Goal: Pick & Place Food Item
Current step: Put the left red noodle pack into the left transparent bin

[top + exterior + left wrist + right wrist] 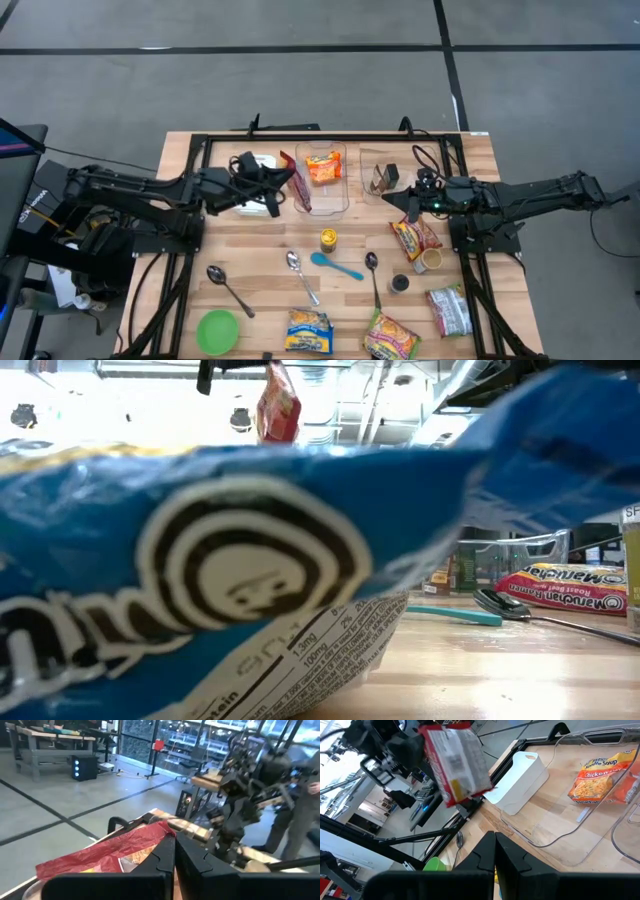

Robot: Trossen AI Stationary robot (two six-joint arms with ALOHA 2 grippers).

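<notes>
Packet [296, 183], red, hangs pinched by its top edge in the left gripper [283, 180], lifted above the table's far side, at about 11 o'clock from the table's middle. The fingers are clamped on it; in the right wrist view the packet [457, 762] dangles clear of the wood.

Step in hand, as I judge it: the carry. A clear tray [325, 205] lies just beside the packet, toward 3 o'clock, and already holds an orange noodle pack [323, 166]. That tray looks the likely goal. The next move calls for a short shift toward 3 o'clock until the packet hangs over the tray, then a lowering before the fingers let go; the packet is limp and may swing or catch the rim.

Right gripper [405, 200] waits near 2 o'clock, fingers closed on nothing.

Table [260, 265] is pale wood, strewn with spoons, more noodle packs, a green bowl [217, 331] and a white bin [521, 780]. Beyond it lies grey floor, benches and shelving; a person stands behind the right arm.
</notes>
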